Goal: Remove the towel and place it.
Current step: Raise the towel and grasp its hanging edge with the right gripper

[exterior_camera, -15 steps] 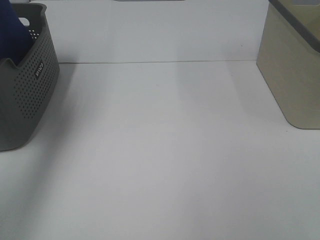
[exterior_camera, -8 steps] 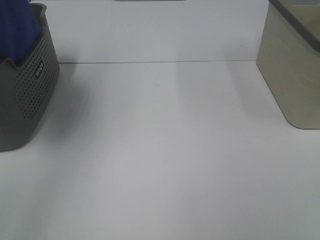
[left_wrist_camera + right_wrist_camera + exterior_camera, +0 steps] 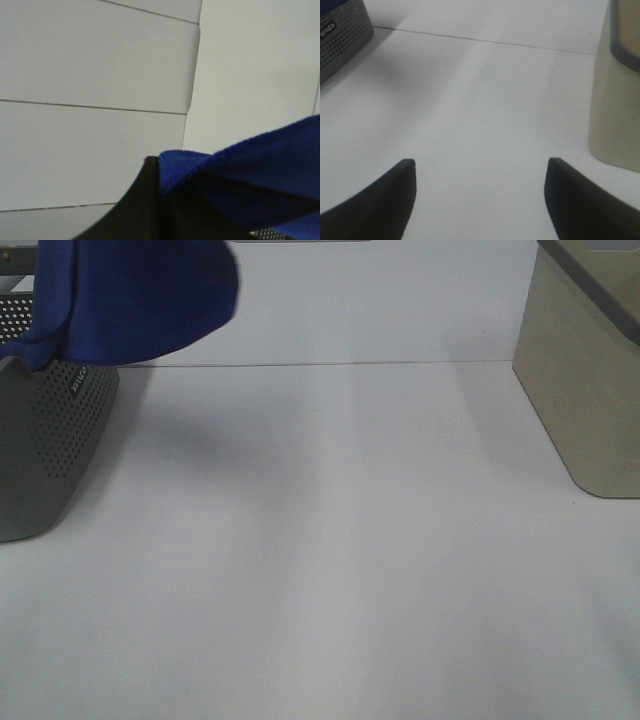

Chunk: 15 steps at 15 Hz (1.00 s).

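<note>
Here the left tool (image 3: 159, 172) is clamped tight on a fold of the towel (image 3: 260, 170), which hangs in the air above the grey basket (image 3: 45, 450) at the left of the worktop (image 3: 330, 570), its lower edge overlapping the basket's rim. The right tool (image 3: 480, 172) stands spread wide and empty over the worktop, a beige bin (image 3: 585, 390) near it.
</note>
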{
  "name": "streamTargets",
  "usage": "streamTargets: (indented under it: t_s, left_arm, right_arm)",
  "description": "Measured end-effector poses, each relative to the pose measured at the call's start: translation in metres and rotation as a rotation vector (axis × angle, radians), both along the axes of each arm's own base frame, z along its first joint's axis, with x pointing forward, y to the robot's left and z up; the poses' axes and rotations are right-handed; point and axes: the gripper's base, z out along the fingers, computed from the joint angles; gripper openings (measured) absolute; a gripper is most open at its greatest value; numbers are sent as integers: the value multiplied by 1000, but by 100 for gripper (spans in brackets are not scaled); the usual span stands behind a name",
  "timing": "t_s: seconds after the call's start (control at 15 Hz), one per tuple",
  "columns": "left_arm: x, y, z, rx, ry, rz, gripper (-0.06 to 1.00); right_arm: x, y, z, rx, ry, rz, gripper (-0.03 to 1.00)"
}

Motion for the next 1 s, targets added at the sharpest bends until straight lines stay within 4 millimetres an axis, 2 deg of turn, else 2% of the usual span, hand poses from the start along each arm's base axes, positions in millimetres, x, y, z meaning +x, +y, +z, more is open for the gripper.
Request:
streamTargets:
  t_s: [0.2, 0.4, 0.47, 0.6, 0.8, 1.0]
  left_arm:
    - [-12, -27, -1, -8, -13, -90, 0]
    - [-19, -45, -6, 1, -3, -142, 0]
    - [-29, -56, -6, 1, -3, -185, 0]
    - [-38, -67, -6, -3, 0, -228, 0]
    - [-45, -74, -6, -6, 1, -258, 0]
    - [-47, -77, -7, -36, 29, -281, 0]
  right_arm:
    - [31, 7, -7, -20, 42, 134, 71]
    - [69, 19, -16, 1, -12, 322, 71]
    - [91, 27, -21, 73, -78, 417, 71]
    - [109, 32, -29, 142, -119, 484, 71]
    - [127, 37, -41, 166, -121, 592, 71]
    - [150, 41, -45, 245, -98, 660, 71]
